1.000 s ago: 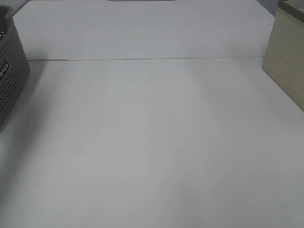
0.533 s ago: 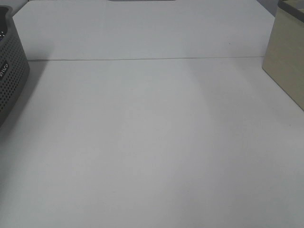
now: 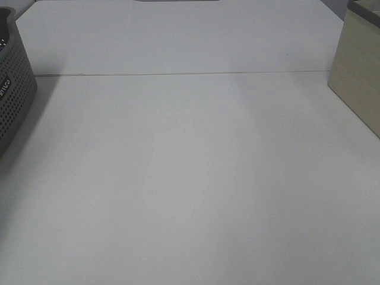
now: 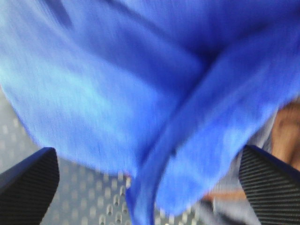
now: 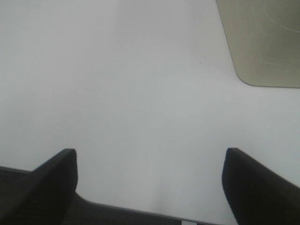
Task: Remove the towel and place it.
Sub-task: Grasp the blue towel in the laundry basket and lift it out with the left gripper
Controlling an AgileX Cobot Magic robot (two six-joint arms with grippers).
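change since earlier: nothing in the exterior high view; white worktop (image 3: 190, 178) bare as before, no arm entered, basket and box unmoved.
left end effector (image 4: 147, 180): fingers spread wide, one dark ribbed pad (image 4: 28, 180) at each side of the left wrist view, not closed on anything. Blurred, so touching the cloth or not: cannot tell.
towel: royal-blue plush microfibre towel (image 4: 140, 79) fills the left wrist view, bunched and folded, hanging or heaped between the fingers, over a grey perforated surface (image 4: 84, 201). Probably inside the dark grey perforated plastic basket (image 3: 13, 89) at the left edge; interior not visible from above.
right end effector (image 5: 150, 183): fingers apart, empty, over bare worktop, near the beige rounded-corner box (image 5: 265, 40).
step: judged early, left arm reaching into the basket; towel not yet lifted out.
next move needs: close on a thick fold, lift straight up clear of the rim; long cloth may drag or snag.
arm pose: left arm off-frame, pointed down; right arm parked well above the worktop, idle.
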